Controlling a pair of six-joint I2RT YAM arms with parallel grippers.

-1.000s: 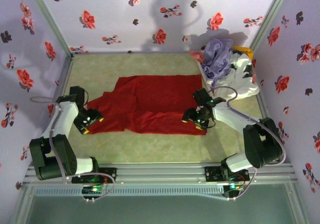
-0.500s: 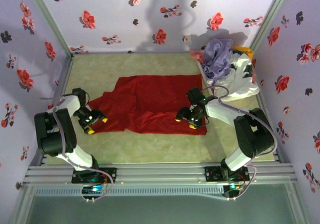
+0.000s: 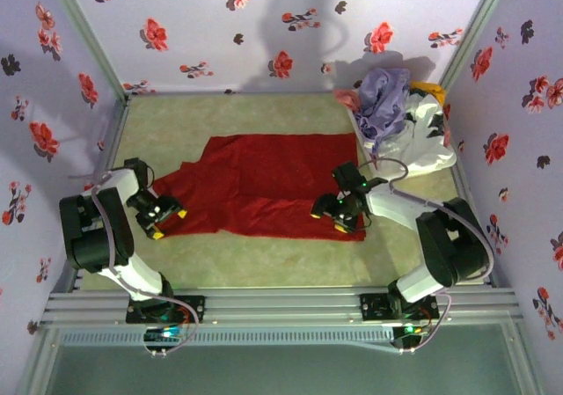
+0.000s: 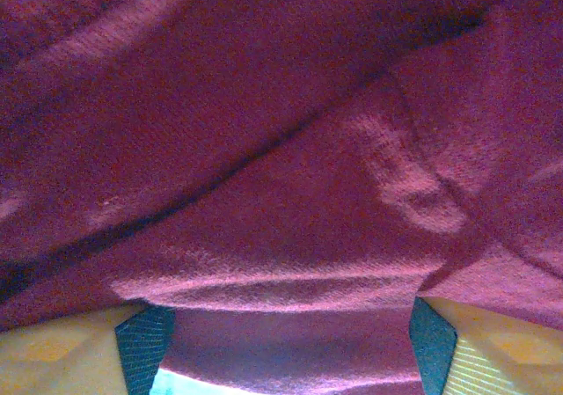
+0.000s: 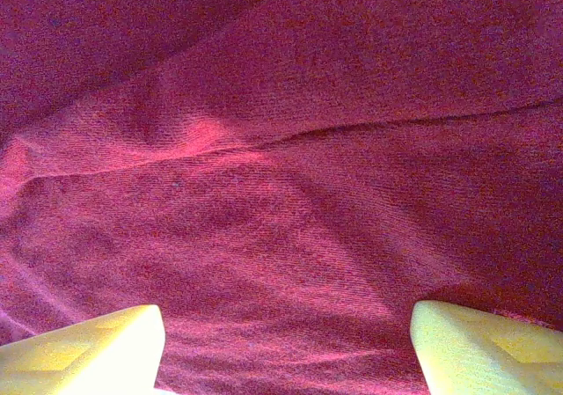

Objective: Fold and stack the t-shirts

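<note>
The deep red t-shirt (image 3: 264, 179) lies spread and slightly rumpled on the bench (image 3: 264, 263), the left end effector (image 3: 164, 211) at its near-left corner and the right end effector (image 3: 339, 216) on its near-right hem — both with jaws apart, gripping nothing. Each should likely pinch the hem at matching points, since this soft, finely knit cloth wrinkles and drags easily.

Pale greenish table (image 3: 220, 118) enclosed on three sides by lavender walls (image 3: 211, 25) printed with red and dark flowers, white basket (image 3: 429, 149) in far right corner, grey metal rails (image 3: 281, 305) along near edge
</note>
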